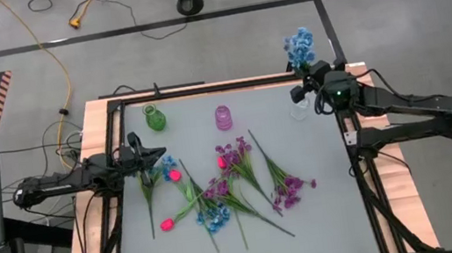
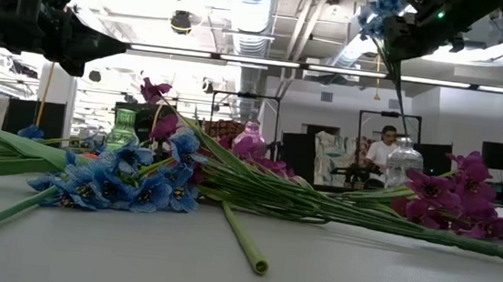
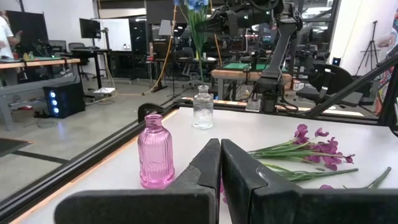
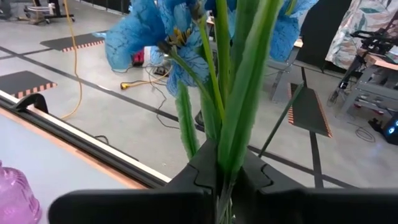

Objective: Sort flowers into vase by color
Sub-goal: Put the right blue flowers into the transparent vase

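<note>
My right gripper is at the table's far right corner, shut on a blue flower that it holds upright over the clear vase. The flower's thin stem runs down to the vase's mouth. Whether it is inside, I cannot tell. Purple flowers, more blue flowers and pink-red buds lie flat in the middle of the table. A green vase and a pink vase stand at the far side. My left gripper hovers shut at the left edge. My right gripper pinches the blue flower's bundle of green stem and leaves between its two fingers, a little below the bloom. The fingers come nearly level from the table's right side and lie across the stem. The flower stands upright, its stem hanging below the fingers.
The loose flowers lie in a crossed pile between the two arms, and one cut stem end points at the near edge. A black frame rims the table. Beyond the table a person sits at a desk.
</note>
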